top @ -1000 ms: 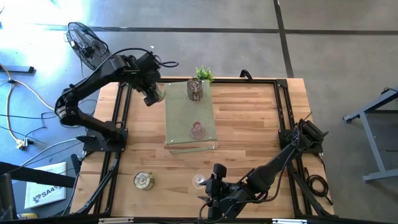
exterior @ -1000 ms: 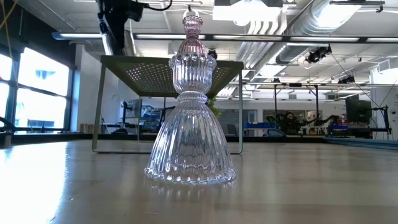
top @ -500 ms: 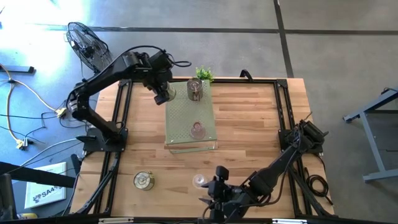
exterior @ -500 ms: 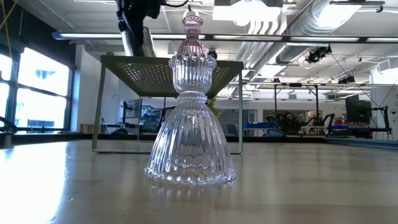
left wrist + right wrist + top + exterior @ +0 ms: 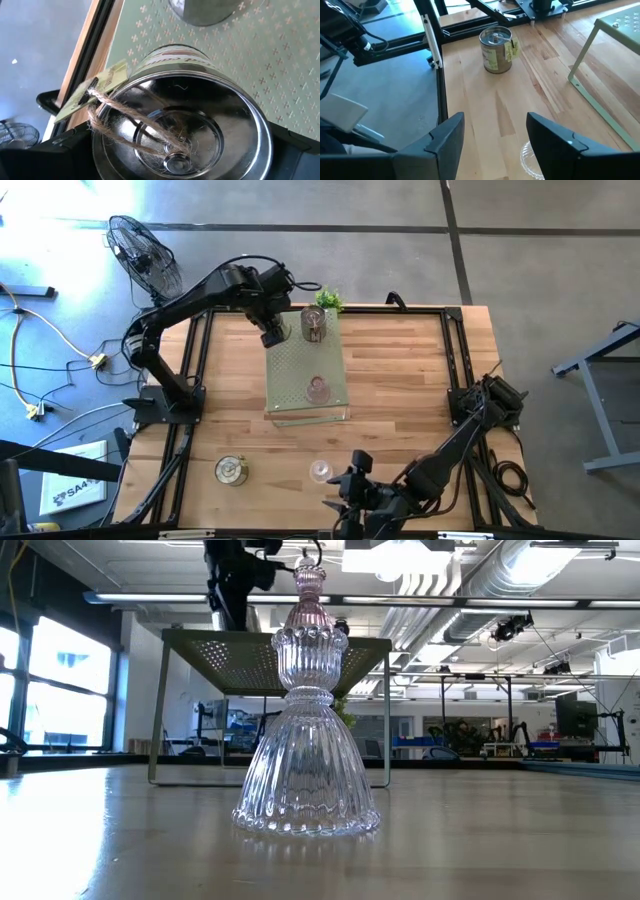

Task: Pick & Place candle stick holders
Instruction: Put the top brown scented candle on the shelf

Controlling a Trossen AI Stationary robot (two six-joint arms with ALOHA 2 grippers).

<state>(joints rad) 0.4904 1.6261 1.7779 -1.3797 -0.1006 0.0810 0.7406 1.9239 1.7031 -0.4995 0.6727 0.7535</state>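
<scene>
**Tin over the board's far corner**

Right gripper [image 5: 345, 505] waits open and empty at the near edge. Beyond, the left gripper [image 5: 271, 332] clamps a metal holder [image 5: 185, 120] above the green board [image 5: 300, 375]; another metal holder [image 5: 314, 324] stands toward 3 o'clock.

This is looking like a big robot lab. Pipes [image 5: 560, 580] are running along the ceiling, more robot tables [image 5: 470, 740] are standing behind, and a fan [image 5: 140, 245] is sitting on the grey floor [image 5: 560, 240].
</scene>
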